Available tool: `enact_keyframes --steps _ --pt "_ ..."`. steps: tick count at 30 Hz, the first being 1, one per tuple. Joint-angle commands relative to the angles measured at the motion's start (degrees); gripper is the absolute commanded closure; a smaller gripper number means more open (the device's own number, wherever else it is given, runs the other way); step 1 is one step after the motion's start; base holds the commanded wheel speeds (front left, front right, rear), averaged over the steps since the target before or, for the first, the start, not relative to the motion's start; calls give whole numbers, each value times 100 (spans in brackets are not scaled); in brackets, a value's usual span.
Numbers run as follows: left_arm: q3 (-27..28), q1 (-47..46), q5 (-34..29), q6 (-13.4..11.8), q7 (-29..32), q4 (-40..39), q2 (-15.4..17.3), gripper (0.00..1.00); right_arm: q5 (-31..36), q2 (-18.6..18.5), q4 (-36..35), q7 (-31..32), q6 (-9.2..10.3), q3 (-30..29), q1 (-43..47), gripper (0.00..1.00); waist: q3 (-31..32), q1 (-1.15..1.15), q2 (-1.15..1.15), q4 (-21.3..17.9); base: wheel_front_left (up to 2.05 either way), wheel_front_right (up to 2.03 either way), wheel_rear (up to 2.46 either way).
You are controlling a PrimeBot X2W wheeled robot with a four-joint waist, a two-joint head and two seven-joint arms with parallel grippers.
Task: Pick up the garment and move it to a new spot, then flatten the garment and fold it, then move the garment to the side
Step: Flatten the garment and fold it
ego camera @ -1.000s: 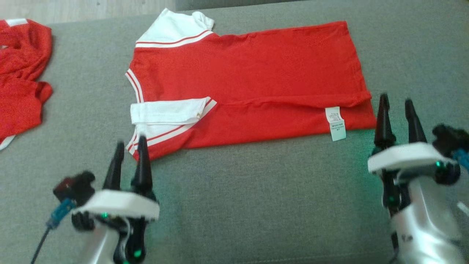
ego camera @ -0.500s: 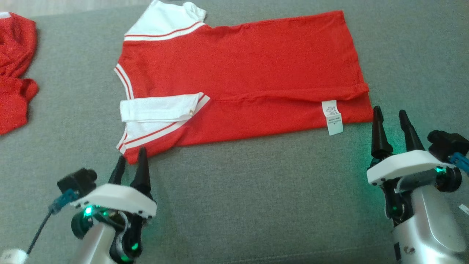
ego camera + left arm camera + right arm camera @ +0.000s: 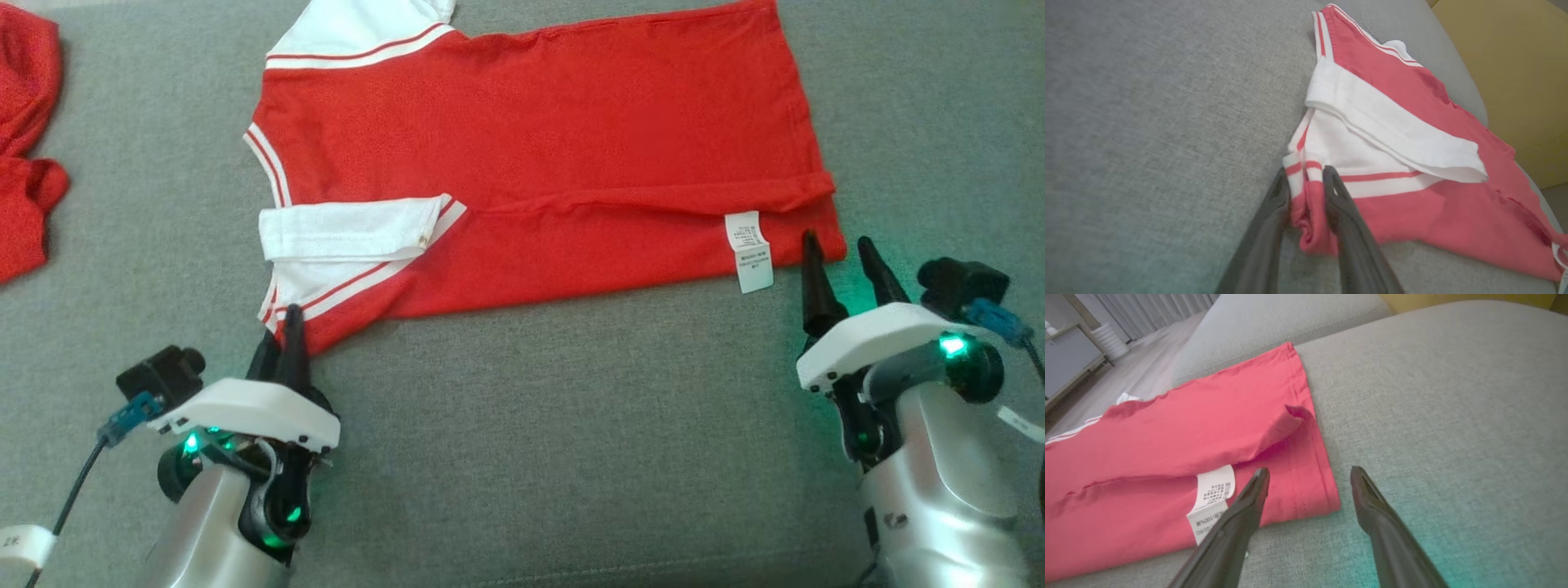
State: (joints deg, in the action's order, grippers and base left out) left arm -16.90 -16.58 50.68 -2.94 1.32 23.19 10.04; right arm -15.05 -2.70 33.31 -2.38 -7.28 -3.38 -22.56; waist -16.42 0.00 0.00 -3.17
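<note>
The red garment (image 3: 539,155) with white striped sleeves lies flat on the grey cushion (image 3: 571,425), its near long edge folded over. My left gripper (image 3: 282,339) is at the near left corner by the sleeve. In the left wrist view its fingers (image 3: 1304,179) are shut on a bunched bit of the garment's red hem (image 3: 1306,220). My right gripper (image 3: 837,249) stands open at the near right corner. In the right wrist view its gripper (image 3: 1309,470) straddles the hem corner (image 3: 1323,494), the left finger over the cloth beside the white care label (image 3: 1212,494).
A second red garment (image 3: 24,147) lies crumpled at the far left of the cushion. The grey cushion stretches wide and bare between my two arms. A yellow surface (image 3: 1515,61) rises behind the cushion in the left wrist view.
The head camera has tilted, shifting the whole picture. Both grippers have come down to the garment's near corners. The left gripper's fingers have closed from open onto the corner.
</note>
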Motion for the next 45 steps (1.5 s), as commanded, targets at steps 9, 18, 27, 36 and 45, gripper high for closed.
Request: enact_keyframes --steps 9,18,27,36,45 --pt "80 -265 -30 207 -225 129 27 100 21 -18 792 213 -21 133 -585 75 -3 0 0 101 0 0 0" --pt "79 -257 -100 230 -232 -373 227 100 -397 -18 1198 144 -21 165 -907 100 113 0 0 122 0 0 0" --pt "88 -63 -224 64 28 -1484 634 100 -747 -18 657 471 -21 30 -933 100 561 0 0 63 0 0 0" --pt "-19 966 -199 -353 638 -2955 1051 100 -907 -18 -928 1391 -21 -558 361 100 896 0 0 111 0 0 0" --pt "-181 1827 -46 -572 612 -2907 854 100 -1144 -18 -1808 1770 -21 -607 1599 100 881 0 0 91 0 0 0"
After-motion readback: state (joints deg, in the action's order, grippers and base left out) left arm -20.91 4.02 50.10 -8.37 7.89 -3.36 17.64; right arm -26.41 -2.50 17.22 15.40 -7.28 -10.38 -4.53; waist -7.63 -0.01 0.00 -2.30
